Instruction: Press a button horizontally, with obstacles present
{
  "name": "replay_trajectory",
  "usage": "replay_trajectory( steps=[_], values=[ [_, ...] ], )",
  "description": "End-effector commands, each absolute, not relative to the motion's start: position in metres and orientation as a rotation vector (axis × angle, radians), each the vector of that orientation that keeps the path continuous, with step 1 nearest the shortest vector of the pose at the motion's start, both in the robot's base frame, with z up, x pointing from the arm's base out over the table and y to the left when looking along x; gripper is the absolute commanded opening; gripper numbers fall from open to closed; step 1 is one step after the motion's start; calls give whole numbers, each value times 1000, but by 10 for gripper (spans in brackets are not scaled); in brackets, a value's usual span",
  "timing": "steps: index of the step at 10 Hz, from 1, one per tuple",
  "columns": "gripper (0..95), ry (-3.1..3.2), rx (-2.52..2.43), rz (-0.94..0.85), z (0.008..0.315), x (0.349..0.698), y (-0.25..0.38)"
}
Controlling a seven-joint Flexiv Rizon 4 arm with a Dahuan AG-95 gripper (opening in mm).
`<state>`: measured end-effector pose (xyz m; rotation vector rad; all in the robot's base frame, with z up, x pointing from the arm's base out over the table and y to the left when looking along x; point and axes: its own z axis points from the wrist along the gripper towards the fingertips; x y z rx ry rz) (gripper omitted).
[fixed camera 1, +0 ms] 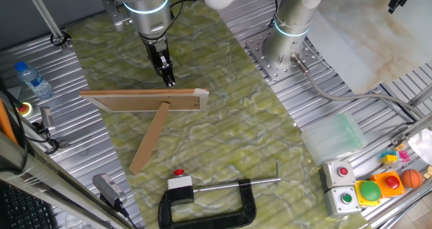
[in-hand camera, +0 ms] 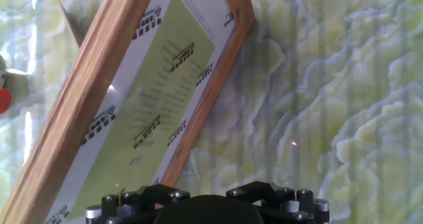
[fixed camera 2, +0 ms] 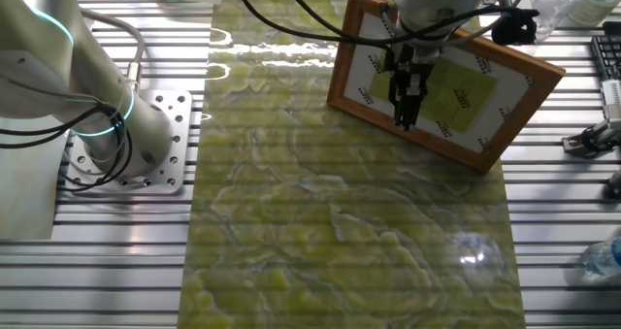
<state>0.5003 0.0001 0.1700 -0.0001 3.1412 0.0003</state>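
we see the gripper [fixed camera 1: 168, 80] just behind the upright wooden board [fixed camera 1: 148, 101], well apart from the button [fixed camera 1: 179, 173]; we cannot tell its finger opening.

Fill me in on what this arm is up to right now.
The arm's gripper hangs just behind a framed board standing on edge on the green mat, propped by a wooden strip. On the board's other side, near the mat's front edge, a small white box with a red button sits beside a black C-clamp. The gripper touches nothing; the board stands between it and the button, which is not yet pressed. Whether its fingers are open cannot be told.
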Motion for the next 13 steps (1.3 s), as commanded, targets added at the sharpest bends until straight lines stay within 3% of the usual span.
replay_trajectory(
  steps=[1,2,13],
  values=[
    [0,3142,0,0,170,500,0],
    [0,3069,-351,-14,172,502,0],
    [0,3041,-555,-15,168,506,-1]
  ],
)
